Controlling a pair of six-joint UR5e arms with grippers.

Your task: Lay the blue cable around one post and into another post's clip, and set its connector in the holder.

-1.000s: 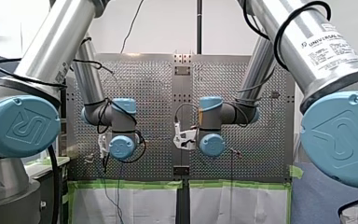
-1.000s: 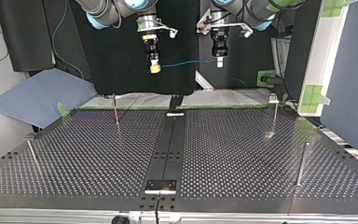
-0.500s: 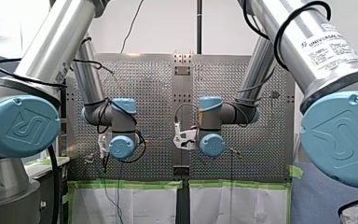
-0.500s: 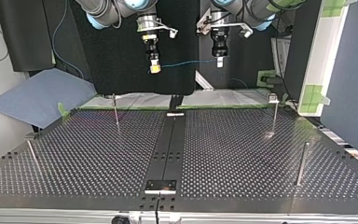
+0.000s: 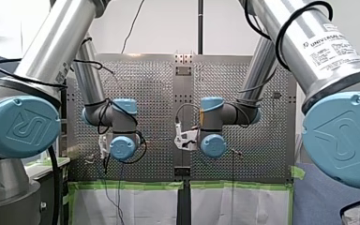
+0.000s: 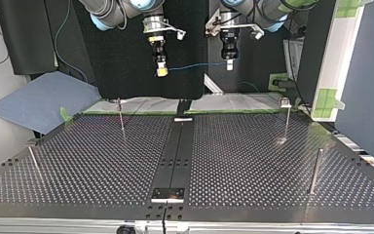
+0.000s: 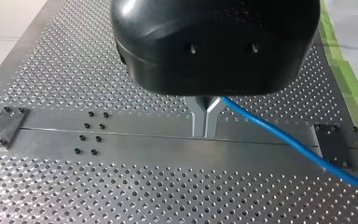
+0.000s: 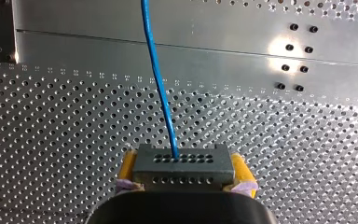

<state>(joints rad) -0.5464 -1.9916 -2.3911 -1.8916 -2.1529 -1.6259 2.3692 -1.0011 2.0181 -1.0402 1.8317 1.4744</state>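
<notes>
In the top view the blue cable point(image 6: 195, 65) hangs nearly level between my two grippers, high above the perforated table point(image 6: 92, 161). My right gripper point(image 6: 161, 70), at that view's left, is shut on the cable's connector. The right wrist view shows the dark grey connector point(image 8: 179, 161) with rows of holes, clamped between yellow pads point(image 8: 240, 170) of my right gripper point(image 8: 179, 173); the cable point(image 8: 161, 93) runs out ahead of it. My left gripper point(image 6: 229, 64) is shut on the cable. In the left wrist view its metal fingers point(image 7: 199, 122) meet, and the cable point(image 7: 279, 137) leaves sideways.
Thin posts stand on the table: one at the far left point(image 6: 121, 116), one at the far right point(image 6: 287, 122), one at the near right point(image 6: 315, 170), one at the near left point(image 6: 33, 161). A dark centre strip point(image 6: 175, 156) ends in small plates point(image 6: 167, 194). Both wrists point(image 5: 122, 146) partly hide the grippers in the front view.
</notes>
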